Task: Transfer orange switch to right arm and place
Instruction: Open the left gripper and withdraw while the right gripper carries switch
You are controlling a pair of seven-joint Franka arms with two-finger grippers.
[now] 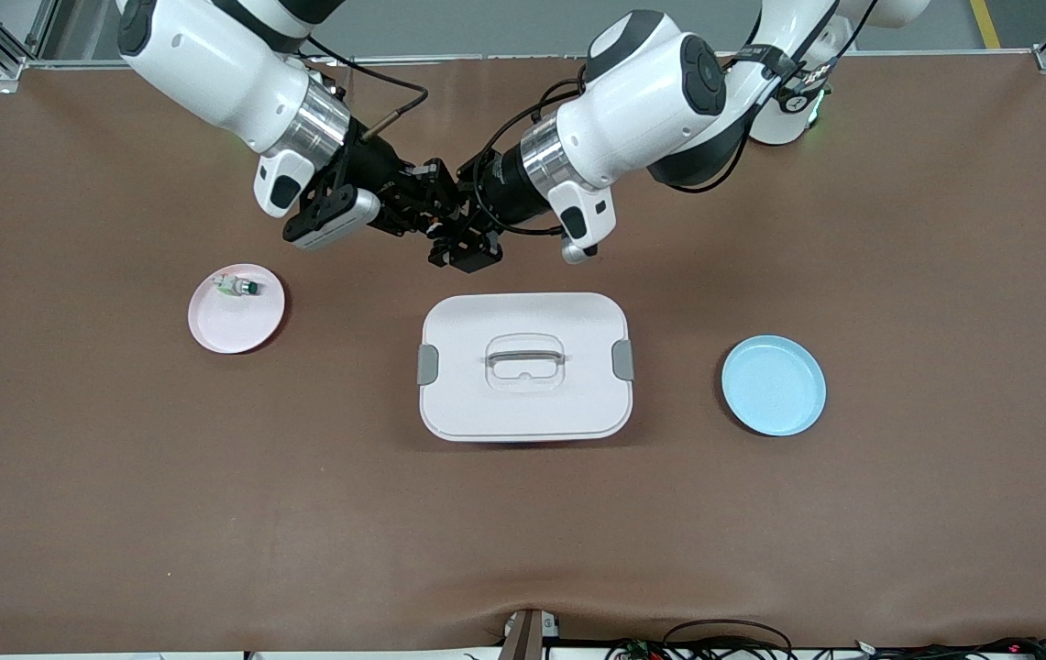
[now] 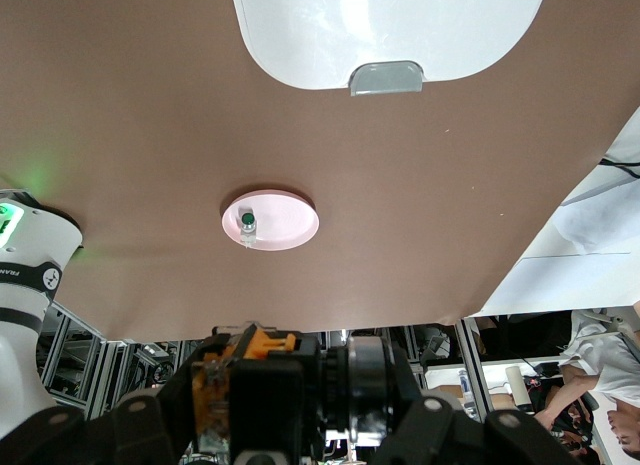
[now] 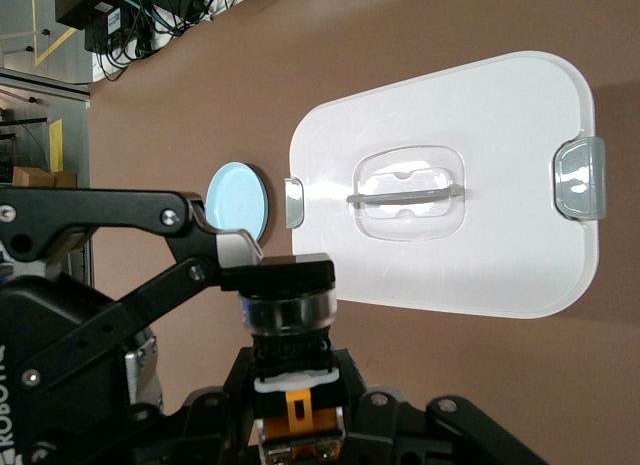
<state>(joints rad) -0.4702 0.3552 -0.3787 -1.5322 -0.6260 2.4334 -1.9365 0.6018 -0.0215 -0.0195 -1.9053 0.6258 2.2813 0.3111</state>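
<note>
Front view: both arms reach in from the table's (image 1: pixel 119 504) base edge and meet above its middle. The right gripper (image 1: pixel 419 207) and the left gripper (image 1: pixel 452 231) are tip to tip over bare brown surface, just beside the edge of the white lidded box (image 1: pixel 486 412) that faces the bases. The orange switch (image 3: pixel 288 315) sits where they meet but is too small to make out here. A pink plate (image 1: pixel 238 335) carrying a green-capped switch (image 1: pixel 236 286) lies toward the right arm's end. An empty blue plate (image 1: pixel 775 385) lies toward the left arm's end.

Left wrist view: an orange part of the switch (image 2: pixel 262 340) shows among the black gripper parts. Below are the pink plate (image 2: pixel 290 225), the green-capped switch (image 2: pixel 246 223) and one grey latch (image 2: pixel 386 77) of the box.

Right wrist view: the right gripper (image 3: pixel 292 425) is clenched on the orange switch at its orange-and-white end, and the black body stands out from the jaws over the table beside the box (image 3: pixel 500 115). The left gripper (image 3: pixel 225 250) reaches the switch's free end. Whether it grips or has let go, I cannot tell. The blue plate (image 3: pixel 238 197) shows next to the box.
</note>
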